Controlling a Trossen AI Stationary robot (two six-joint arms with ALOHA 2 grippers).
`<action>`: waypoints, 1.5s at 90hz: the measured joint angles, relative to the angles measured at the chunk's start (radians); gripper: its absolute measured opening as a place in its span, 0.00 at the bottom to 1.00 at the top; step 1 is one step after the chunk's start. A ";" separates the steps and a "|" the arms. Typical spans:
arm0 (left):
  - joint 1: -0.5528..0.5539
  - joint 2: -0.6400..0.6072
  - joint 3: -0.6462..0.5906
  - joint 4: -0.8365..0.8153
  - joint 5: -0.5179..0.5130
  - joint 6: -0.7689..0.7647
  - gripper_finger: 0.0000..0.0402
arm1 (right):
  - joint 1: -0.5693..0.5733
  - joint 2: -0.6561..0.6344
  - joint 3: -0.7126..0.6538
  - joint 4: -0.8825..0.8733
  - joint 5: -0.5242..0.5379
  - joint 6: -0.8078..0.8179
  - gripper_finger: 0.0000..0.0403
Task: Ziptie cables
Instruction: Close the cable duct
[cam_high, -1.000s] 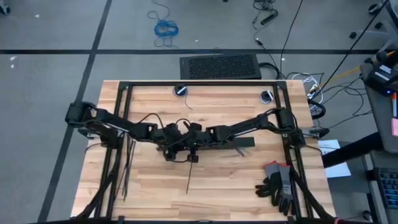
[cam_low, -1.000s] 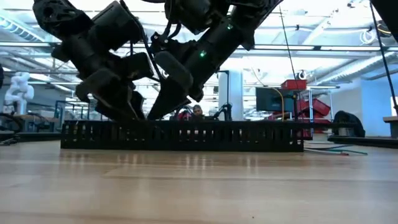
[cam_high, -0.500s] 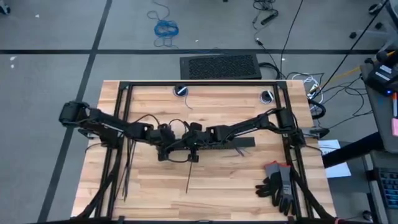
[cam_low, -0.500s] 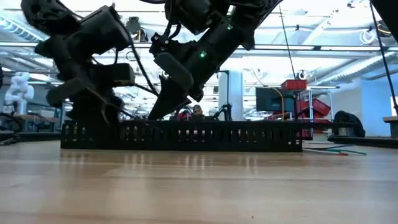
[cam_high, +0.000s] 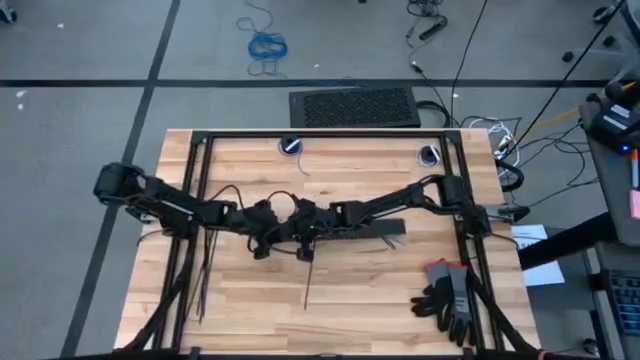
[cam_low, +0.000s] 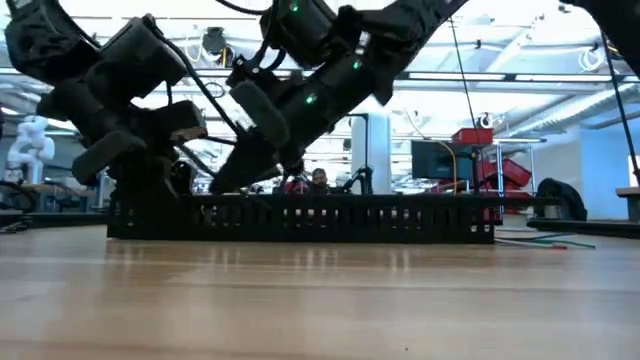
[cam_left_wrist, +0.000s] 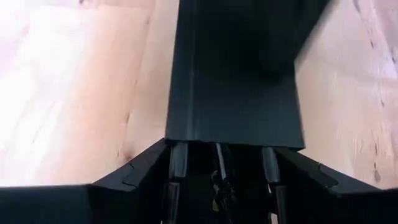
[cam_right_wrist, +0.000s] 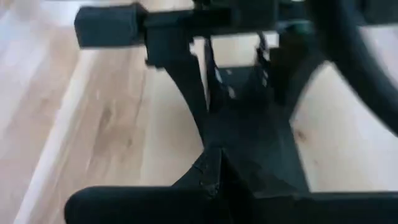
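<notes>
- Zipties (cam_high: 203, 262) lie near the desk (cam_high: 240, 315) left edge, under the left arm.
- Left gripper (cam_high: 262, 238) at desk centre, over the black bar's (cam_low: 300, 218) left end; fingers: cannot tell.
- One ziptie (cam_high: 306, 282) lies just below the grippers.
- Right gripper (cam_high: 305, 240) just beside the left one; fingers: cannot tell.
- Cables: not discernible.

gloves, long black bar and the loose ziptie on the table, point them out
gloves (cam_high: 445, 300), high view, middle of the dark pair.
long black bar (cam_low: 400, 220), low view, its slotted side wall.
loose ziptie (cam_high: 306, 283), high view, midway along the thin strip.
</notes>
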 joint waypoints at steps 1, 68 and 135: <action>0.000 0.000 0.000 0.001 0.000 0.000 0.57 | -0.001 0.004 0.000 0.000 -0.001 0.003 0.00; 0.000 0.002 0.022 0.023 0.039 0.022 0.58 | 0.045 -0.158 -0.004 -0.139 0.150 -0.103 0.00; 0.009 0.045 0.016 0.187 -0.014 0.016 0.69 | 0.041 -0.155 -0.002 -0.139 0.179 -0.091 0.00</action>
